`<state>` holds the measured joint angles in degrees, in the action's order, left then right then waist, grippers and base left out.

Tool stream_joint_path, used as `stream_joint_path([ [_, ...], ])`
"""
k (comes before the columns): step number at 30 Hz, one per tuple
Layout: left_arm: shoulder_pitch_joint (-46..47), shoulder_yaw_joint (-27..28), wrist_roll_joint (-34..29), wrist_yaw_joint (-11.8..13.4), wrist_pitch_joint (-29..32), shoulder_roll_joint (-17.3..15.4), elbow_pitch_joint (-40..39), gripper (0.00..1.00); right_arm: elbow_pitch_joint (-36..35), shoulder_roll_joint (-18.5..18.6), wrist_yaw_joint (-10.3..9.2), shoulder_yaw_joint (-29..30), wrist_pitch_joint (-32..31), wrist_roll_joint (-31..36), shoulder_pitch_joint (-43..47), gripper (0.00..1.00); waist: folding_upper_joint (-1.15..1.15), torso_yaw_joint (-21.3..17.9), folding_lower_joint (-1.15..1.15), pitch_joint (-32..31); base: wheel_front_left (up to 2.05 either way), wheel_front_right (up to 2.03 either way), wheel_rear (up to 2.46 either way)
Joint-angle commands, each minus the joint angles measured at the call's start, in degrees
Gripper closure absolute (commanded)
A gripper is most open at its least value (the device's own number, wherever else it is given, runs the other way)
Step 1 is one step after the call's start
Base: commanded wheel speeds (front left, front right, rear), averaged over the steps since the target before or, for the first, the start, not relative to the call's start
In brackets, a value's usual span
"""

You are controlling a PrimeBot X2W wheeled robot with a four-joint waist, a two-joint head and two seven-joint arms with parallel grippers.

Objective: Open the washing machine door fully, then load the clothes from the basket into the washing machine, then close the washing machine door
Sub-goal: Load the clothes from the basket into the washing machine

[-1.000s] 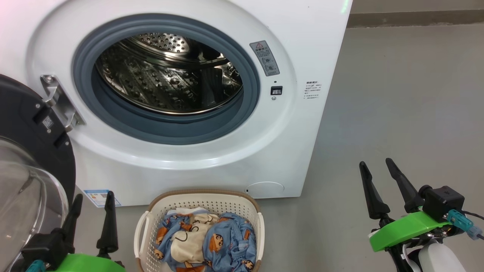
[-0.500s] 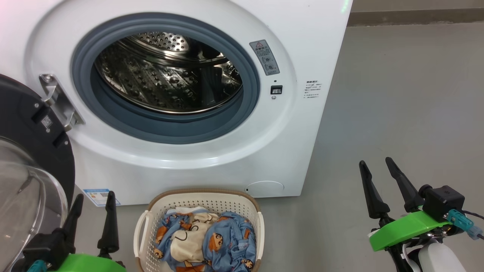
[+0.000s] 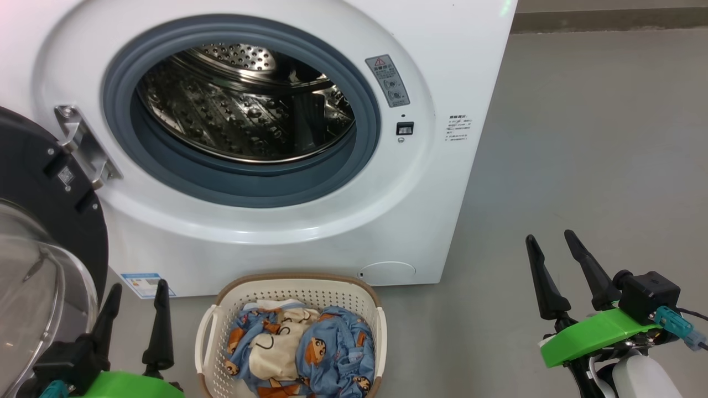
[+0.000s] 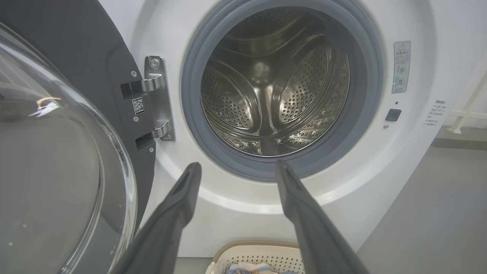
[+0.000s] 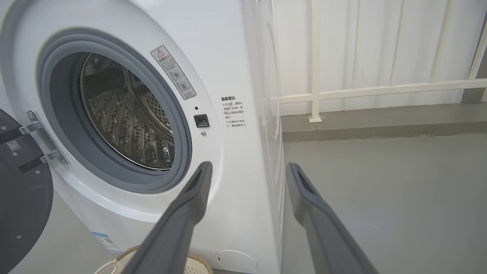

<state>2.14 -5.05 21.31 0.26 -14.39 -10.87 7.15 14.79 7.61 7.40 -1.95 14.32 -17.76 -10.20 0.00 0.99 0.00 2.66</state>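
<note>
**Count.** One big white boxy front-loading washing machine [image 3: 453, 66] stands on the grey floor [image 3: 581, 138]. Its one round black door [image 3: 50, 182], with a bulging clear glass window [image 3: 33, 287], is swung wide open on the left of the opening and hangs on one metal hinge [image 3: 83, 146]. The grey rubber gasket [image 3: 117, 110] and the perforated steel drum [image 3: 238, 110] are exposed.

One small cream-white perforated plastic basket [image 3: 298, 278] with a brown rim sits on the floor just in front of the machine, below the opening. Two side handles are visible. The clothes [image 3: 326, 354] lie bunched inside it — light-blue fabric printed with orange-brown cartoon figures, plus one cream piece [image 3: 271, 348] with a black line drawing.

There are two grippers. The left gripper [image 3: 138, 286] sits between the door and the basket, its two dark fingers spread apart and holding nothing. The right gripper [image 3: 550, 236] hangs over the floor well to the right of the machine, its fingers likewise apart and empty.

Front fittings: one blue label sticker [image 3: 142, 283], one round cover [image 3: 387, 272] and one grey warning sticker [image 3: 390, 80] (print too small to read).

**Cut off or unclear.** The door's left part runs off the edge of the head view, and the basket's near end is cut by the bottom edge. The number of blue pieces cannot be told — they are tangled together.
</note>
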Motion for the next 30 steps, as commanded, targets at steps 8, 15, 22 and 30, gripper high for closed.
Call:
stream_joint_path([
  [8,1.9,2.3,-0.4,-0.2,-0.6,-1.0,-0.7,0.00,-1.6,0.1,0.09,-1.3,0.7,0.6,-1.3,0.00,0.00,-0.2,0.00,1.3,0.00,0.00,0.00],
  [15,3.0,2.2,-0.4,-0.8,-0.6,-1.1,0.2,0.00,-1.3,-0.2,0.09,-1.4,0.7,0.6,-2.0,0.00,0.00,-0.8,0.00,3.6,0.00,0.00,0.00],
  [22,4.5,2.0,0.1,-3.0,-0.6,-0.9,2.1,0.00,-1.7,-0.8,0.09,-1.2,0.7,1.2,-3.0,0.00,0.00,-1.8,0.00,7.7,0.00,0.00,0.00],
  [30,7.9,2.4,-0.9,-4.8,-0.6,-1.3,4.8,0.00,-2.5,-2.1,0.09,-0.9,0.7,2.0,-4.8,0.00,0.00,-3.3,0.00,13.6,0.00,0.00,0.00],
])
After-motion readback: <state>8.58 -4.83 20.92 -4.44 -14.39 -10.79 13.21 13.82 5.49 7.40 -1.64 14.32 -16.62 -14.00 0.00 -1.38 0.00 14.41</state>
